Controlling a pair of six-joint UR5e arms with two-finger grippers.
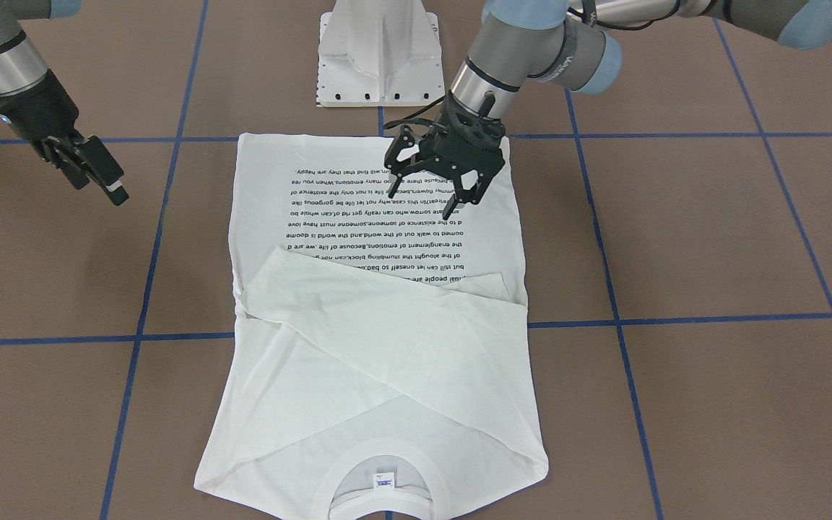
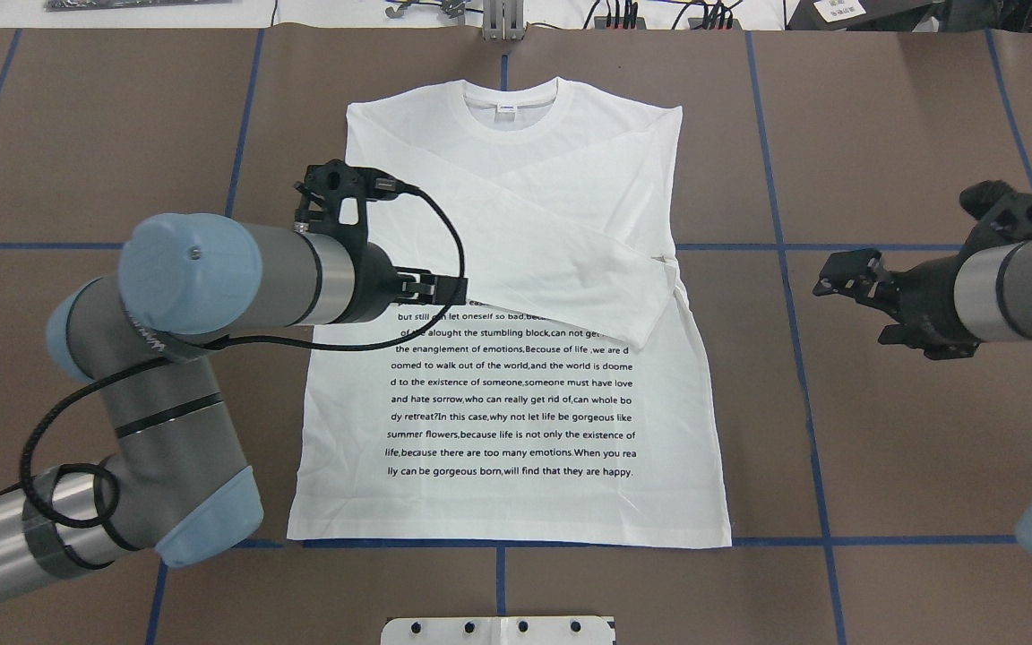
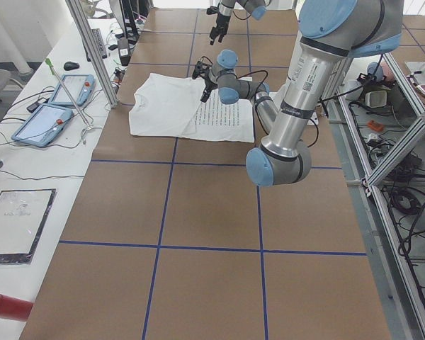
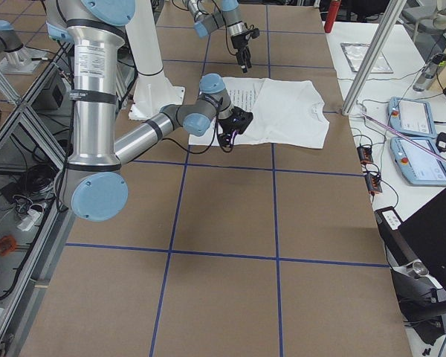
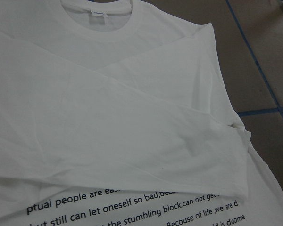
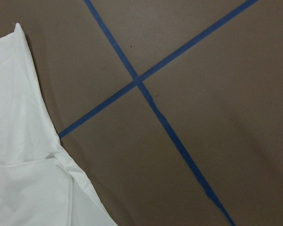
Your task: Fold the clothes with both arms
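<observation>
Overhead exterior view: one white long-sleeved T-shirt [image 2: 516, 394] lies flat in the middle of a brown table [image 2: 883, 448], printed side up, collar [image 2: 510, 115] away from the robot. Its two sleeves [image 2: 570, 260] are folded across the chest.

Two arms are in view. The left gripper [image 1: 427, 191] hangs above the printed front with its jaws spread, holding nothing. The right gripper [image 1: 98, 184] sits off to the side over bare table, well apart from the cloth. Its fingers look parted and empty.

The risks, as I judge them:
- If the left gripper comes down carelessly, it could catch a loose sleeve and drag it out of its fold.
- It could also pinch only the top layer.
- With the right gripper so far off, an uneven lift could make a crooked fold.
</observation>
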